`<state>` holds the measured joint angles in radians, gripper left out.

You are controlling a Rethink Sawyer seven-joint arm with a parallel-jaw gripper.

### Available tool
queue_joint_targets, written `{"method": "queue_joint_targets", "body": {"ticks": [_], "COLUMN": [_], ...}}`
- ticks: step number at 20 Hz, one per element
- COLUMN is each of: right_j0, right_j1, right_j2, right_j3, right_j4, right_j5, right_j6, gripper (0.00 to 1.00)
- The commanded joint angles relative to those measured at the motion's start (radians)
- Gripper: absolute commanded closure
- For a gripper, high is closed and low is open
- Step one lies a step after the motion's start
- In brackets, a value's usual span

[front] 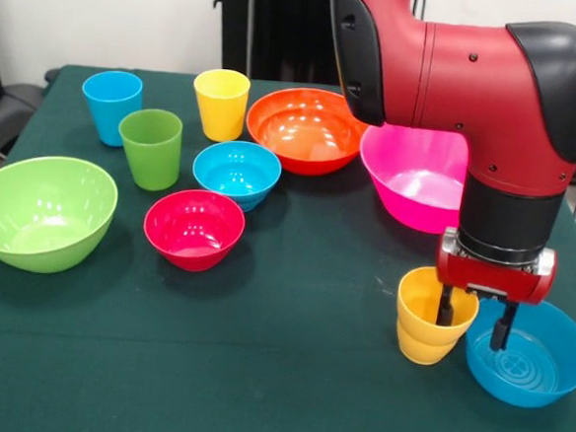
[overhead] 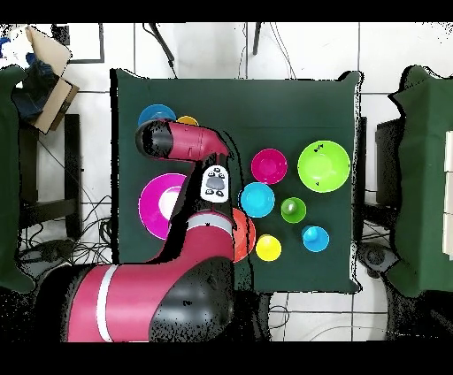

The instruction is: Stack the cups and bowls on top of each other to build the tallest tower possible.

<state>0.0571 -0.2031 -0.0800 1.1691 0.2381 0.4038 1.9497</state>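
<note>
My gripper (front: 474,320) hangs at the front right, open. One finger (front: 446,308) dips inside the squat yellow-orange cup (front: 423,329); the other is outside its rim, over a small blue bowl (front: 530,366). Both stand on the cloth. Behind them sits the large pink bowl (front: 414,180), with the wide orange bowl (front: 304,128) beside it. The red bowl (front: 193,229), second blue bowl (front: 237,171), lime bowl (front: 41,209) and the green (front: 150,147), yellow (front: 221,103) and light blue (front: 111,105) cups stand separately at the left. Overhead, the arm (overhead: 181,141) hides the gripper.
A dark green cloth (front: 287,374) covers the table. In the overhead view, other green-covered tables stand at both sides, and a cardboard box (overhead: 49,75) lies on the one at the top left.
</note>
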Motion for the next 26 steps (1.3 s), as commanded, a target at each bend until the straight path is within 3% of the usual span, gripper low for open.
{"method": "queue_joint_targets", "body": {"ticks": [1, 12, 18, 19, 26], "right_j0": [-0.003, -0.003, 0.006, 0.008, 0.008], "right_j1": [-0.031, -0.089, -0.085, -0.083, -0.052], "right_j2": [0.056, 0.011, -0.010, -0.013, -0.005], "right_j3": [0.067, 0.075, 0.055, 0.053, 0.029], "right_j4": [0.016, 0.003, -0.007, -0.010, 0.002], "right_j5": [0.050, 0.154, 0.181, 0.179, 0.168], "right_j6": [0.153, 0.128, 0.118, 0.118, 0.133], "gripper": [0.00, 0.00, 0.00, 1.00, 1.00]}}
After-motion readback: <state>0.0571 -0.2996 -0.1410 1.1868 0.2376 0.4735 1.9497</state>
